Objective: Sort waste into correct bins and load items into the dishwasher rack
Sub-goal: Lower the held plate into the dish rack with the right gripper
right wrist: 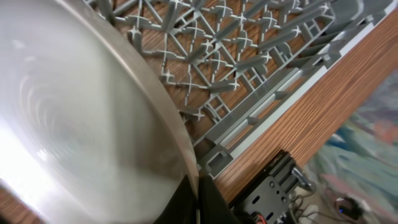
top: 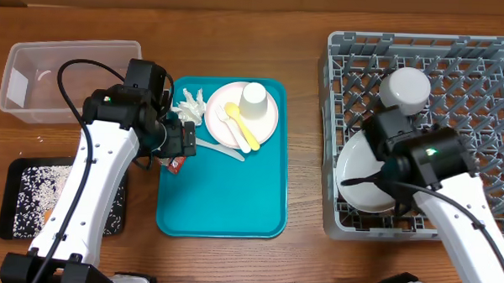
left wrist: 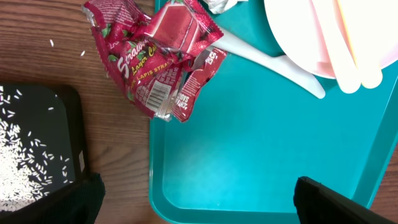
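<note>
My L claw (left wrist: 202,200) is wide open w/ nothing btwn the fingers (left wrist: 68,202). It hangs over the near-left corner of the teal tray (left wrist: 249,149). The red wrappers (left wrist: 158,62) lie crumpled ahead of it, partly on the tray's left edge and partly on the worktop (left wrist: 118,143), clear of my fingers. The black tray (left wrist: 71,124) sits just left of the teal one, w/ rice (left wrist: 18,162) in it and a few loose grains (left wrist: 51,42) on the wood. The clear tub (top: 78,81) is farther back on the left.

On the teal tray there's a small plate (top: 270,117) carrying the cup (top: 253,98) and yellow cutlery (top: 240,124). White cutlery (top: 222,149) lies beside it, and the napkin (top: 190,106) is at the far-left corner.

My R claw (right wrist: 200,202) is closed, pinching the rim of the big plate (right wrist: 74,124), which is inside the grey rack (right wrist: 249,81) at its near-left part. The bowl (top: 405,88) sits in the rack farther back.
</note>
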Controlling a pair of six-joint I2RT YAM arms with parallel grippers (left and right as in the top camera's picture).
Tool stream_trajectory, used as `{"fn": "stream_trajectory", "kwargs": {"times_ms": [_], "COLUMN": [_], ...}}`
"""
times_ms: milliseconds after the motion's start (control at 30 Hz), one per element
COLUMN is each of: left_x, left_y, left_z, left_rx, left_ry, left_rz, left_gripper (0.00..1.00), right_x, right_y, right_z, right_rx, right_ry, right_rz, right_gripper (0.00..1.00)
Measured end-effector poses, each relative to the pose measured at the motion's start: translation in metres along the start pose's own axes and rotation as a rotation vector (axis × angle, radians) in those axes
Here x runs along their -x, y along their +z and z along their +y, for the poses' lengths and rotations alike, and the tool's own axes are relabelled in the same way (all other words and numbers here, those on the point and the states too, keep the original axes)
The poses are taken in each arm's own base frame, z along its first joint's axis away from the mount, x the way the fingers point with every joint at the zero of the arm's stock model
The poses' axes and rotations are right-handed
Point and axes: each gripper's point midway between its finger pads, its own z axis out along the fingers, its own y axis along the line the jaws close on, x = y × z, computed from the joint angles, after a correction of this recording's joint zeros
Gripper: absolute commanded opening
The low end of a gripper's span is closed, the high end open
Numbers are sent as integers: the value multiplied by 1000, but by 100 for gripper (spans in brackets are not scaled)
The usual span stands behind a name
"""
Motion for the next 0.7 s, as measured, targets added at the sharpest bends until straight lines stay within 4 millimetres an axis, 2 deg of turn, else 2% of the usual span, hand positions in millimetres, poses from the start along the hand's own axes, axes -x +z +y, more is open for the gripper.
{"fn": "stream_trajectory", "kwargs": {"times_ms": [400, 700], "left_x": [0, 1], "left_y": [0, 0], "left_z": [0, 0], "left_rx": [0, -1], "left_ry": [0, 0], "left_rz": [0, -4], "left_gripper": [100, 100], "right_x": [6, -2], "right_y": [3, 5], "right_z": [-6, -2], "right_rx": [-44, -28], "right_ry": [40, 36], "right_rz": [-49, -9], "right_gripper": [4, 4]}}
